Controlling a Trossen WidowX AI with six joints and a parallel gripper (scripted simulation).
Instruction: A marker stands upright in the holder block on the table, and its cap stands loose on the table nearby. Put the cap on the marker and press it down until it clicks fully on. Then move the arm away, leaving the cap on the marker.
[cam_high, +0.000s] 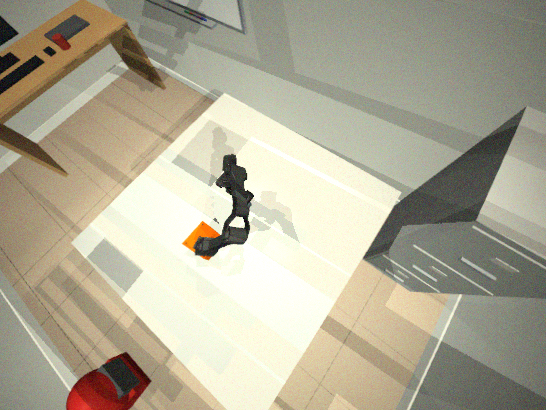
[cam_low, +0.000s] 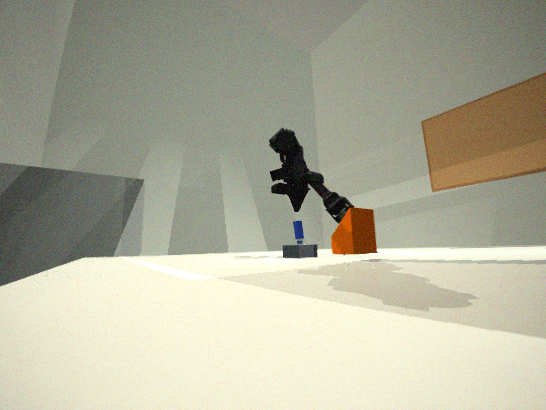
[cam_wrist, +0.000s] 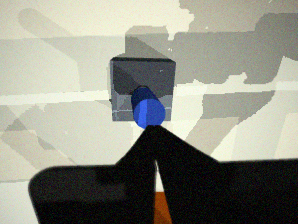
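Observation:
The blue cap (cam_low: 298, 230) (cam_wrist: 149, 114) sits on top of the marker, which stands in the dark grey holder block (cam_low: 300, 251) (cam_wrist: 142, 75). A short pale and blue part of the marker (cam_low: 299, 242) shows between the cap and the block in the exterior view; whether the cap is fully down cannot be told. My gripper (cam_low: 297, 210) (cam_wrist: 153, 131) is shut and empty, its fingertips pointing down just above the cap with a small gap. In the top view the arm hides the block and the cap.
The orange base block (cam_high: 192, 240) (cam_low: 362, 232) stands beside the holder block, under the arm's base. Beyond the white table (cam_high: 280, 300) are a wooden desk (cam_high: 95, 20), a grey drawer cabinet (cam_high: 450, 250) and a red chair (cam_high: 90, 392).

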